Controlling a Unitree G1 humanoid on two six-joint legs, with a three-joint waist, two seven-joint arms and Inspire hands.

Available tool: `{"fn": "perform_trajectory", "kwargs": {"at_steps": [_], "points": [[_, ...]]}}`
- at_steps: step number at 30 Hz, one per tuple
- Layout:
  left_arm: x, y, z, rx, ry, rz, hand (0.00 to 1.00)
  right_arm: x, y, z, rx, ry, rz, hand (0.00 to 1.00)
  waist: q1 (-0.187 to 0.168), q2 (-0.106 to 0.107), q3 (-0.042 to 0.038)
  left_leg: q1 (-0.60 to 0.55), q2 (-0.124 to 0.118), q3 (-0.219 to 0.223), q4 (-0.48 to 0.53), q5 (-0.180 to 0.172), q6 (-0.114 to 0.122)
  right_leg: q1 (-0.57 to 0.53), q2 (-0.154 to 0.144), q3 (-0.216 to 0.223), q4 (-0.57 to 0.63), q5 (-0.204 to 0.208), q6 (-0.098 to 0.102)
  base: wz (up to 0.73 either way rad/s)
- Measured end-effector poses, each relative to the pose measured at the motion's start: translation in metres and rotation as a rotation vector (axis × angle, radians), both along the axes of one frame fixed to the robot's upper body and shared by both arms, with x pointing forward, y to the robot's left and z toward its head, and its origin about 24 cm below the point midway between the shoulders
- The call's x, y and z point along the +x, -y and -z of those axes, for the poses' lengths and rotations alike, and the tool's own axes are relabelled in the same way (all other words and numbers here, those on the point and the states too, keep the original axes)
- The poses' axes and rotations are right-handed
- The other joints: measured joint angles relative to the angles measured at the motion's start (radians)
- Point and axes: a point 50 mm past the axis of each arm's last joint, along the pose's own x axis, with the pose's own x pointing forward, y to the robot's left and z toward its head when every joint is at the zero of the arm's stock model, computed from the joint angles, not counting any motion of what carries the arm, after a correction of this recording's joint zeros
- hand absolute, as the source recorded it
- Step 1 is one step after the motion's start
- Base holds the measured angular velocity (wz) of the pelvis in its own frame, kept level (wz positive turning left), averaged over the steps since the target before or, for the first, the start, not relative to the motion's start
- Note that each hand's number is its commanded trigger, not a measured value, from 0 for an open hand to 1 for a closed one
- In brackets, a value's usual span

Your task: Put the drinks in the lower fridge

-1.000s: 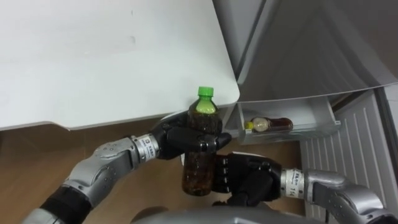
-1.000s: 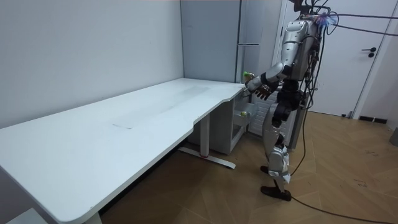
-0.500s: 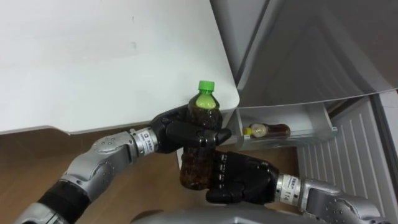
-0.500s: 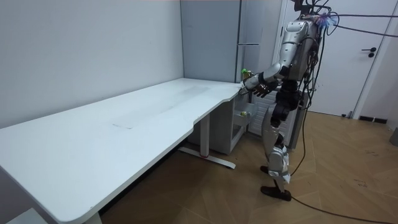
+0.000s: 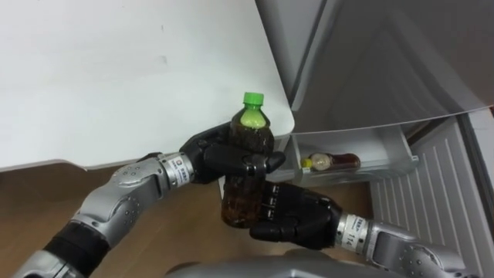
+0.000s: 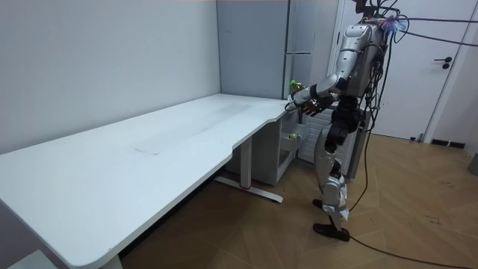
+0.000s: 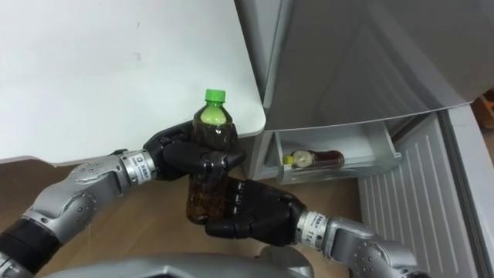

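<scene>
White flat-topped desk [image 5: 116, 77] fills the upper left of the frame, with its rounded corner near centre. Brown wooden floor [image 5: 31, 201] shows below its edge. Tall grey fridge [image 5: 370, 62] takes up the upper right. Its lower door stands open, and the white pulled-out drawer [image 5: 386, 147] is at centre right. One small dark bottle with a yellow cap [image 5: 333, 161] lies on its side in that drawer.

Clear plastic bottle of dark brown drink [image 5: 241, 202] with a green screw cap [image 5: 252, 98] is at frame centre. It is upright, tilted slightly, in the air in front of the desk corner and well apart from the drawer.

Left hand [image 5: 212, 158]: black fingers clamped round the bottle's upper body, below the neck.

Right hand [image 5: 297, 220]: just below and to the right, fingers open, reaching behind the bottle's lower body. They are not closed round it.

Room view: robot stands upright at the desk's far corner, in front of the fridge, with both hands raised at waist height.
</scene>
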Motion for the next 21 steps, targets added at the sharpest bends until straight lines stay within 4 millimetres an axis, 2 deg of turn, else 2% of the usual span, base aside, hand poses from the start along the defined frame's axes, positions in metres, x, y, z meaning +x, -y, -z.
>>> {"fn": "perform_trajectory", "kwargs": {"at_steps": [4, 10, 20, 21], "points": [[0.0005, 0.0007, -0.0004, -0.001, 0.003, 0.001, 1.0, -0.0029, -0.0007, 0.0009, 0.018, -0.039, 0.035, 0.0, 0.0, 0.001, 0.0006, 0.003, 0.0, 0.0, -0.004, 0.002, -0.001, 0.0, 0.0, -0.001, 0.0, 0.0, 0.0, 0.0], [0.0003, 0.001, -0.0004, -0.001, 0.004, 0.007, 1.0, -0.0054, -0.0031, -0.0001, 0.019, -0.052, 0.056, 0.0, -0.005, 0.012, 0.0075, 0.01, -0.001, 0.0, -0.012, 0.002, -0.002, 0.003, 0.001, -0.002, 0.001, 0.0, 0.0, 0.0], [0.0, 0.002, -0.0025, 0.056, 0.062, 0.056, 1.0, -0.0067, -0.005, 0.0004, 0.007, -0.06, 0.067, 0.0, -0.008, 0.018, 0.0069, 0.011, -0.002, -0.001, -0.022, 0.004, -0.002, 0.001, 0.002, -0.002, 0.0, 0.0, 0.0, 0.0], [0.0001, 0.0019, -0.0026, 0.059, 0.065, 0.059, 1.0, -0.0067, -0.0049, 0.0005, 0.004, -0.061, 0.068, 0.2, -0.008, 0.018, 0.0069, 0.011, -0.002, -0.001, -0.022, 0.004, -0.002, 0.001, 0.002, -0.002, 0.0, 0.0, 0.0, 0.0]]}}
